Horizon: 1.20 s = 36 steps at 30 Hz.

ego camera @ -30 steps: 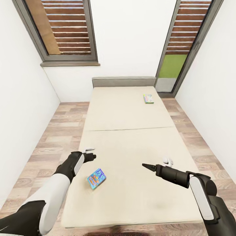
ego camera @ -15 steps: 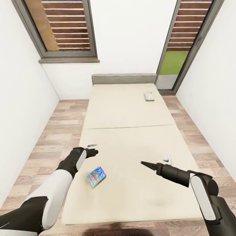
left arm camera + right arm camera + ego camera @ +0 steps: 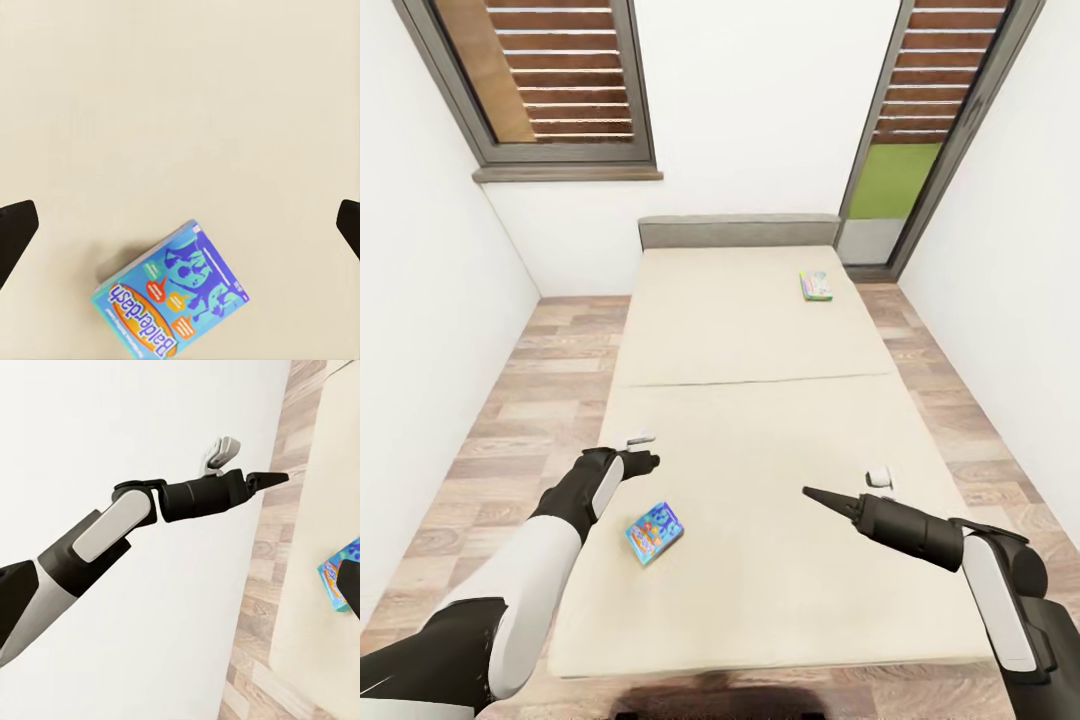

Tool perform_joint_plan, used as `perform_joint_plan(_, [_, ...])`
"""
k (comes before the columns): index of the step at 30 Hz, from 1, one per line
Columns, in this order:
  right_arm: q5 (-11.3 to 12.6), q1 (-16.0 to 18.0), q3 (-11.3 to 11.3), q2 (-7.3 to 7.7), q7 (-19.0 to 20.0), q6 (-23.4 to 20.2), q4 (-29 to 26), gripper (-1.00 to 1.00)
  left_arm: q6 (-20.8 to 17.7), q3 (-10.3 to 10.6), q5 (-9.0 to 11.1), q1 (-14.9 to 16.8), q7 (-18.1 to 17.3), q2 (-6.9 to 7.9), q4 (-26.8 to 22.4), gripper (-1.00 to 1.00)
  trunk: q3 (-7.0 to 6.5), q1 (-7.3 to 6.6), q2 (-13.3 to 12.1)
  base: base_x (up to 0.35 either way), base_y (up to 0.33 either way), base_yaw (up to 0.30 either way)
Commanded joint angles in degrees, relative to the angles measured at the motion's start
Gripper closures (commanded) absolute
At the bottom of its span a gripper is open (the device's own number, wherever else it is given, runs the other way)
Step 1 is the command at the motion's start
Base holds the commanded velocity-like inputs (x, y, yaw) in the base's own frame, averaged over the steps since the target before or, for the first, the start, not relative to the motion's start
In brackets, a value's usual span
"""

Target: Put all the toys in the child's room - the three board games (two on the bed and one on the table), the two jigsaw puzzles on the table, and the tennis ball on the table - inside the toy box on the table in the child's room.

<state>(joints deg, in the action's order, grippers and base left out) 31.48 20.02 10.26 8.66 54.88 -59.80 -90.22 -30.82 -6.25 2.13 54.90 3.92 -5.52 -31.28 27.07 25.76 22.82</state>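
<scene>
We see the blue game (image 3: 654,533) flat on the bed (image 3: 760,340) at about 7 o'clock, just beside our left pincer (image 3: 651,461), whose fingertips (image 3: 15,229) stand spread wide above it. The white-blue game (image 3: 815,285) lies far off at 1 o'clock near the headboard (image 3: 738,230). Our right pincer (image 3: 815,495) hovers over the mattress at 4 o'clock, spread wide open.

Bed (image 3: 760,500) (beige) bears two board games (image 3: 654,533).
</scene>
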Motion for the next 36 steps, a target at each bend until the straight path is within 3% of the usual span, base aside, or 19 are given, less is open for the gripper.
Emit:
perform_joint_plan(1, [-0.03, 0.06, 0.07, 0.02, 0.42, -0.2, -0.02, -1.0, -0.3, -0.27, 0.24, 0.03, 0.21, -0.05, -0.09, -1.0, 0.18, 0.03, 0.1, 0.0, 0.0, 0.0])
perform_joint_plan(5, [1.94, 0.12, -0.01, 0.07, 1.51, -0.2, -0.04, -1.0, -0.24, -0.26, 0.24, 0.03, 0.21, -0.02, -0.09, -1.0, 0.56, 0.03, 0.1, 0.0, 0.0, 0.0])
perform_joint_plan(8, [6.33, 0.14, -0.29, 0.09, 2.65, -0.2, -0.04, -1.0, -0.21, -0.27, 0.24, 0.03, 0.21, -0.13, -0.09, -1.0, 0.84, 0.03, 0.1, 0.0, 0.0, 0.0])
perform_joint_plan(12, [8.86, 0.15, -0.39, 0.12, 3.13, -0.2, -0.05, -1.0, -0.19, -0.26, 0.24, 0.03, 0.21, -0.17, -0.09, -1.0, 1.21, 0.03, 0.1, 0.0, 0.0, 0.0])
perform_joint_plan(30, [9.74, 0.14, -0.08, 0.13, 3.22, -0.2, -0.05, -1.0, -0.39, -0.3, 0.33, 0.03, 0.21, -0.19, -2.67, -1.0, 2.9, 0.03, 0.1, 0.0, 0.0, 0.0])
perform_joint_plan(36, [9.67, 0.15, -0.06, 0.13, 3.22, -0.2, -0.05, -1.0, -0.99, -0.3, 0.41, 1.47, 0.27, -0.19, -3.42, -1.0, 3.47, 0.03, 0.1, 0.0, 0.0, 0.0])
